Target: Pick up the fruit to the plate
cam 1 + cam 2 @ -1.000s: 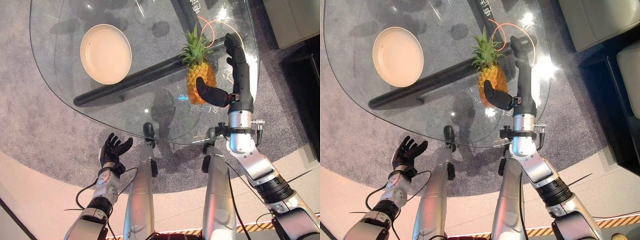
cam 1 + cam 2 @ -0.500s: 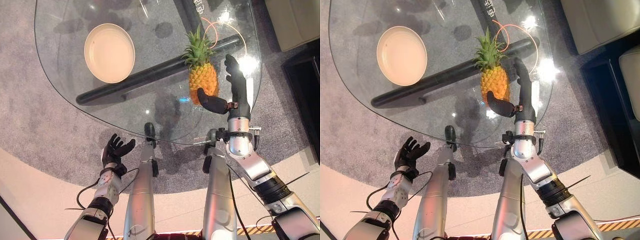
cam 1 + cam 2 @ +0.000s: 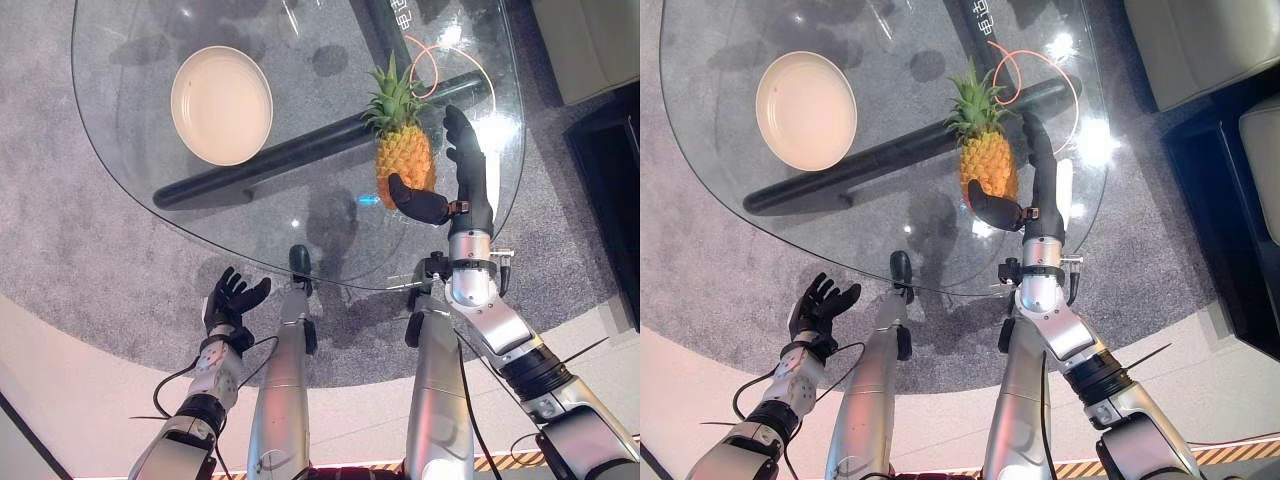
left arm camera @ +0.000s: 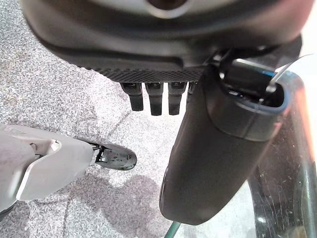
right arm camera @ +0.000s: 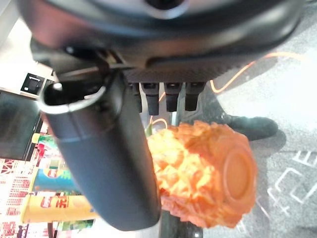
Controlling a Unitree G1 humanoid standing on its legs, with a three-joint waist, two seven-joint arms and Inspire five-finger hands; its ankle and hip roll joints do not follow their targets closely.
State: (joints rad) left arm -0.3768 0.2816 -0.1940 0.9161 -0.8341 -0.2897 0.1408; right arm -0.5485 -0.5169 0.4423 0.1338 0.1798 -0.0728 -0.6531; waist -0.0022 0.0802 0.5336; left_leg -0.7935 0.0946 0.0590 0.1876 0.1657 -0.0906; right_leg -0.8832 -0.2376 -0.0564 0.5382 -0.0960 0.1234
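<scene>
Right hand (image 3: 455, 185) spread wide round the pineapple (image 3: 402, 150) on the glass table (image 3: 130, 170), thumb and straight fingers either side, not gripping; left hand (image 3: 228, 300) loose-fingered, below table edge; plate (image 3: 221, 104) well apart; writing unreadable

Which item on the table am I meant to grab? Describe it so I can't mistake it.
On the glass table, look at its right side, just in front of the open right hand. The pineapple lies there: orange, knobbly, with a green leafy crown, unlike the plain cream plate at far left.

Orange pineapple (image 3: 403, 157) lies on the glass — cream plate (image 3: 221, 105) well apart, bare
</scene>
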